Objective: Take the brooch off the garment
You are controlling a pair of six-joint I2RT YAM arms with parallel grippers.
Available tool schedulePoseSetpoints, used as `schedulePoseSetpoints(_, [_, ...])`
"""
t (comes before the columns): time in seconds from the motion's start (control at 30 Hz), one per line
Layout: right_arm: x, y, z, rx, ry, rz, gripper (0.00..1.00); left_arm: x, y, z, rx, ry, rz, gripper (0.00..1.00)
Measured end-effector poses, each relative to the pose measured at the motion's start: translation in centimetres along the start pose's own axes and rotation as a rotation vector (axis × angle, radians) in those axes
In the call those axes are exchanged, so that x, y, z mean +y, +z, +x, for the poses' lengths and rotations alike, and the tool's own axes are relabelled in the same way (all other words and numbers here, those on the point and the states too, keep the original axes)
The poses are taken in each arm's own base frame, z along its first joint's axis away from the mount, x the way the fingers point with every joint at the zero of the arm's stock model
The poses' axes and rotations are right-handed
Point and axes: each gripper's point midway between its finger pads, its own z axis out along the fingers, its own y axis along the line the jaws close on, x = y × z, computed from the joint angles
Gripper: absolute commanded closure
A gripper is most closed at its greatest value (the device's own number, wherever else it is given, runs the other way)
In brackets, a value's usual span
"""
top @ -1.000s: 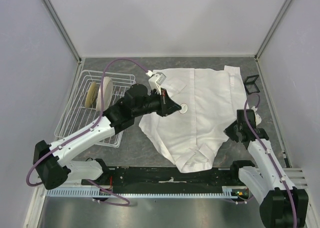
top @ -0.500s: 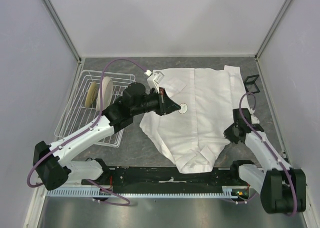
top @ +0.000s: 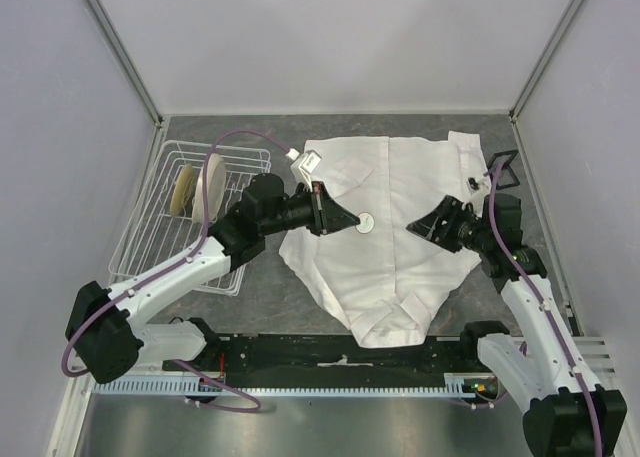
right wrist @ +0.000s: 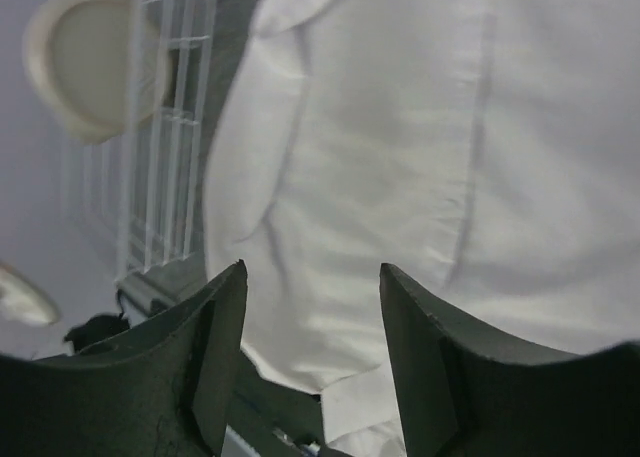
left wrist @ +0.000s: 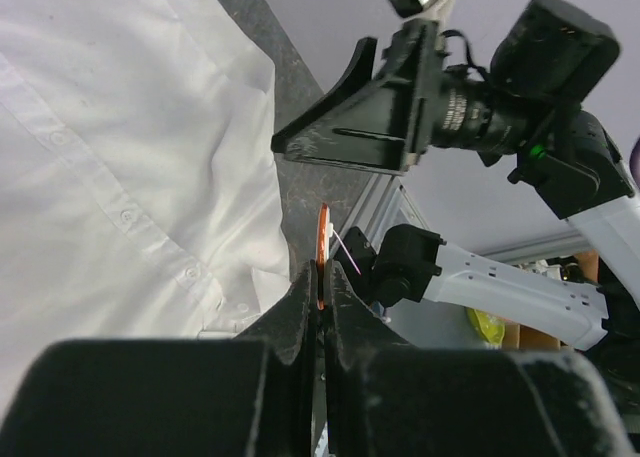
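One brooch (left wrist: 322, 245) sits edge-on, pinched at the tips of the left claw (left wrist: 320, 293).

Even, diffuse light fills the overhead view, with faint shadows. The right wrist picture is soft: wire rack (right wrist: 166, 177) and plate (right wrist: 90, 62) blurred, the white shirt (right wrist: 420, 127) a dull grey there.

The grey table (top: 262, 299) carries three things. A white shirt (top: 400, 247) lies spread and wrinkled across the middle, trailing toward six o'clock. A wire rack (top: 140, 239) stands at nine o'clock. A small black stand (top: 503, 167) sits at two, beside the shirt.
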Motion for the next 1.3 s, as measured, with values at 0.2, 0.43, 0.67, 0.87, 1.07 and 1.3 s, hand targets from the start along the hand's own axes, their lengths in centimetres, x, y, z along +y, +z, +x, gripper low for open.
schedulePoseSetpoints(0.2, [10.9, -2.6, 0.0, 0.022, -0.117, -0.470, 0.26, 1.0, -0.2, 0.7, 0.001, -0.114, 0.033, 0.98])
schedulePoseSetpoints(0.43, [17.2, -5.2, 1.4, 0.068, -0.128, -0.716, 0.28, -0.8, -0.2, 0.2, 0.013, -0.234, 0.134, 0.98])
schedulePoseSetpoints(0.67, [18.0, -5.3, 1.7, 0.086, -0.104, -0.735, 0.40, -1.9, -0.5, 0.2, 0.040, -0.305, 0.198, 0.98])
schedulePoseSetpoints(0.87, [18.3, -5.0, 2.2, 0.117, -0.092, -0.741, 0.50, -2.3, -0.6, -0.1, 0.039, -0.324, 0.214, 0.98])
schedulePoseSetpoints(1.07, [18.7, -5.1, 2.5, 0.123, -0.094, -0.755, 0.54, -2.5, -0.8, 0.0, 0.051, -0.337, 0.228, 0.98])
schedulePoseSetpoints(1.3, [18.9, -5.2, 2.4, 0.118, -0.088, -0.759, 0.55, -2.7, -0.9, -0.3, 0.047, -0.336, 0.238, 0.98])
